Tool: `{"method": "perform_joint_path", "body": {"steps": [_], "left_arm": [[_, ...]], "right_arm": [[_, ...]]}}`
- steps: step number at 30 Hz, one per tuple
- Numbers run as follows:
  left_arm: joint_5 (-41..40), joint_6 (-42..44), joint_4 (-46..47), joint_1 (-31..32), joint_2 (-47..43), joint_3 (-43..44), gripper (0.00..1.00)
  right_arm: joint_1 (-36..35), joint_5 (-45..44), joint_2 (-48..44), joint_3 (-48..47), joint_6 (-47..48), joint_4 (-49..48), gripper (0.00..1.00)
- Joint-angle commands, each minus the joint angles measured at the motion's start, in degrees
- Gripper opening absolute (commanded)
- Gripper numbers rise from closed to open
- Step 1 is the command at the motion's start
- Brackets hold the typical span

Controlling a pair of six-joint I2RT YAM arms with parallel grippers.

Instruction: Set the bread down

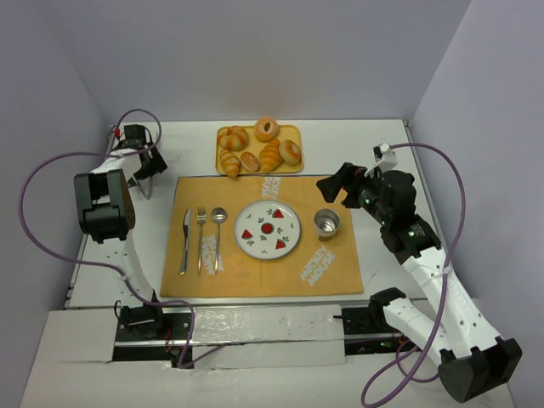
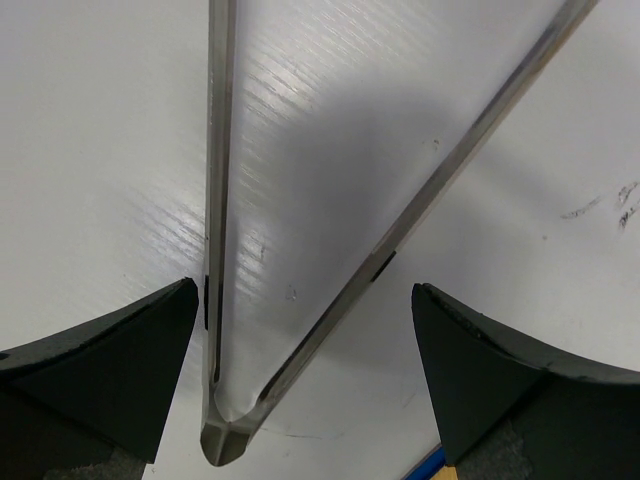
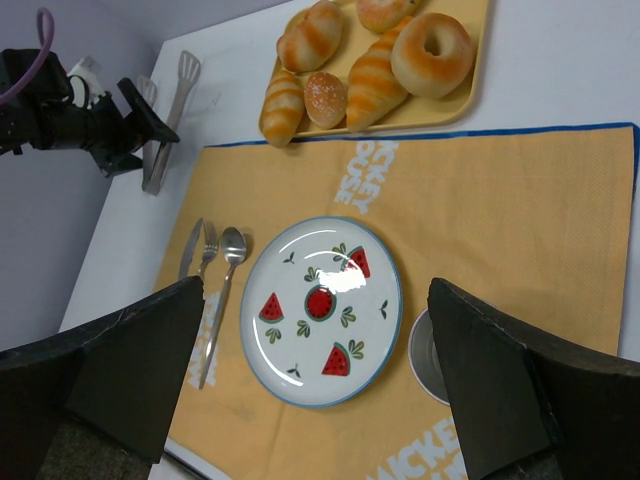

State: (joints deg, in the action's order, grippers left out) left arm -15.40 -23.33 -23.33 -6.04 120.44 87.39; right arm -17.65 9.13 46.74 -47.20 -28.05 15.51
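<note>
Left gripper [image 2: 303, 290] gapes wide, straddling the metal tongs [image 2: 218, 150].

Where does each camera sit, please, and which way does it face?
Top external: above and behind, looking down on the table; left arm and right arm show.
Left wrist: facing down at the tongs inside the open left gripper.
Right wrist: raised, facing far-left across plate and tray; right gripper frames it.
Top and right wrist share plate, tray, tongs.
</note>
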Motion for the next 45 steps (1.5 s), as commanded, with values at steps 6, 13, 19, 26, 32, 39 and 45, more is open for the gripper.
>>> {"method": "perform_joint_path", "body": {"steps": [6, 13, 19, 26, 32, 39, 45], "left_arm": [[-0.95, -0.92, -1.45, 0.15, 1.11, 3.22, 0.99], [-0.51, -0.66, -1.98, 0.07, 1.64, 4.36, 0.98], [1.07, -1.80, -2.77, 0.24, 1.82, 4.54, 0.96], [4.59, -5.84, -1.98, 0.51, 0.93, 3.39, 0.91], [5.55, -8.13, -1.54, 1.47, 0.15, 2.70, 0.89], [2.31, -7.35, -3.03, 4.02, 1.02, 4.18, 0.87], [-0.77, -5.23, -4.79, 4.02, 1.90, 5.76, 0.89]], "right_arm": [[-0.37, 0.45, -0.25, 0.88, -0.25, -3.03, 1.00], [-0.37, 0.98, -0.33, 0.97, -0.34, -3.20, 1.00], [-0.37, 1.24, -0.16, 1.06, -0.60, -3.47, 1.00], [-0.37, 1.86, -0.42, 1.50, -1.04, -3.73, 1.00], [-0.37, 1.51, -1.12, 1.23, -0.69, -3.38, 1.00], [-0.28, 1.86, -0.77, 1.23, -0.51, -3.03, 1.00], [-0.37, 1.77, -0.86, 0.97, -0.25, -2.85, 1.00]]}}
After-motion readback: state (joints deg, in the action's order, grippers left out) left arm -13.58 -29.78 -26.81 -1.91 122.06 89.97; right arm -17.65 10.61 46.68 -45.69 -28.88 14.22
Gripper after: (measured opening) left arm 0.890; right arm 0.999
